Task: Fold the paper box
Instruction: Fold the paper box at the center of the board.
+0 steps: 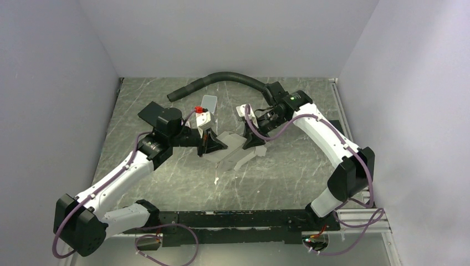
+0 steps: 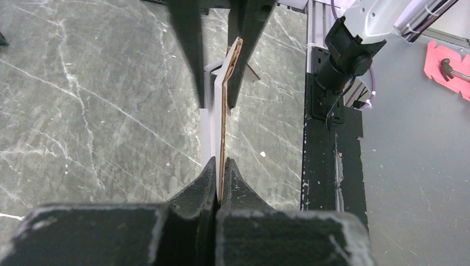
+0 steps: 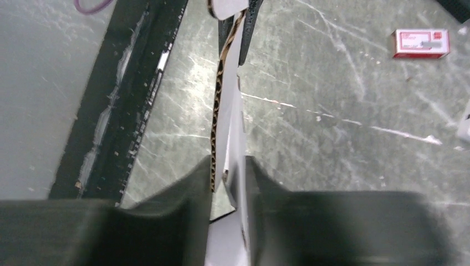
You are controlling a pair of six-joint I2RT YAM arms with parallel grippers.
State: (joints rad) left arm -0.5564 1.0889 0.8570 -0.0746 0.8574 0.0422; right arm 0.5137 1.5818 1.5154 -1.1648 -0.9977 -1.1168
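Saw, over the marbled table (image 1: 299, 166), the paper box (image 1: 235, 155) spanning between both claws, one panel clamped in the left gripper (image 2: 219, 166), straddled by the right gripper (image 3: 228, 166), hold unclear; judged light, crease-prone card, best pinched at panel edges.

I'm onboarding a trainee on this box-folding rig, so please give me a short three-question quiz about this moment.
1. True or false: the left gripper stands wide open.
2. What is it clamping? A) a sponge B) the paper box C) a cup
3. Fill in: the small red-and-white carton lies on the ____.
Key: 1 false; 2 B; 3 table.
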